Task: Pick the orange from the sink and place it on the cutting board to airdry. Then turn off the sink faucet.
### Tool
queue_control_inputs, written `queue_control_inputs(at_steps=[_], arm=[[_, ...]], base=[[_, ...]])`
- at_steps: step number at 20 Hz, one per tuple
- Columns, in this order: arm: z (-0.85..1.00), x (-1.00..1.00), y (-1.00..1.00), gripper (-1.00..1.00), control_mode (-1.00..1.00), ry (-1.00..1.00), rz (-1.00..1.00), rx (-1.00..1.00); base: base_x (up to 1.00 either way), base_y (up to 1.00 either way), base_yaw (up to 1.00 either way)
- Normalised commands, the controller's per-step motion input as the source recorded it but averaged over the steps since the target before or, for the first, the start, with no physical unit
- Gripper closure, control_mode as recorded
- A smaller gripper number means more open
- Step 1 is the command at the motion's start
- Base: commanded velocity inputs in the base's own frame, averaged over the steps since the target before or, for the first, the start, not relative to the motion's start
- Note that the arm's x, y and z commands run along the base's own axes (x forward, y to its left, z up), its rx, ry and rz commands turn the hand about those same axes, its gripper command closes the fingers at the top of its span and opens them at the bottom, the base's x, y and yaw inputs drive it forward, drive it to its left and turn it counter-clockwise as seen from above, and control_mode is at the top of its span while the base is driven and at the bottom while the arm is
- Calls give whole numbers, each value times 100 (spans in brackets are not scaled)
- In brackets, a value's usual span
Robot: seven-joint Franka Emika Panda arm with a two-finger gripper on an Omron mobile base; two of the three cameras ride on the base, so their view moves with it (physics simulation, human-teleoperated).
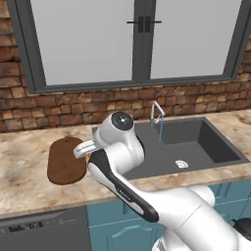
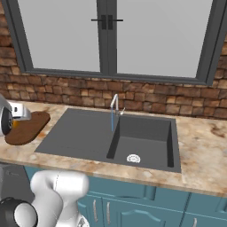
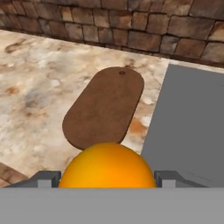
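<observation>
- in the hand view i saw the orange [image 3: 107, 166] clamped between the two fingertips [image 3: 43, 179] of the tool [image 3: 107, 180], so the tool was closed on it and the fruit was out of the sink [image 2: 84, 133].
- the orange hung above the near end of the cutting board [image 3: 105, 107]; i could not tell whether it touched the wood.
- the board lay flat on the speckled bench [image 1: 24, 162], just left of the sink, its handle end toward the brick wall [image 3: 131, 22].
- from the left base view my arm [image 1: 117, 147] reached over the bench edge between the board [image 1: 66, 159] and the sink [image 1: 206, 142].
- the sink faucet [image 1: 156, 113] stood at the back rim, a thin blue stream [image 1: 161, 130] falling from its spout into the basin, so the water was on.
- a white drain mark [image 2: 133, 158] showed on the basin floor.
</observation>
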Motion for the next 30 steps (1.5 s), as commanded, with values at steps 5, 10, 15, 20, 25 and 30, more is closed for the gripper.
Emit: queue_control_inputs(at_steps=[5, 10, 15, 20, 25, 30], arm=[[-19, 21, 29, 100, -100, 0, 2, -1], [-15, 28, 16, 100, -100, 1, 0, 0], [-18, 26, 16, 100, -100, 2, 0, 0], [-21, 15, 19, 100, -100, 2, 0, -1], [-20, 13, 13, 100, -100, 1, 0, -1], [-19, 16, 9, 100, -100, 2, 0, 0]], base=[[0, 0, 0], [0, 0, 0], [0, 0, 0], [0, 0, 0], [0, 0, 0], [0, 0, 0]])
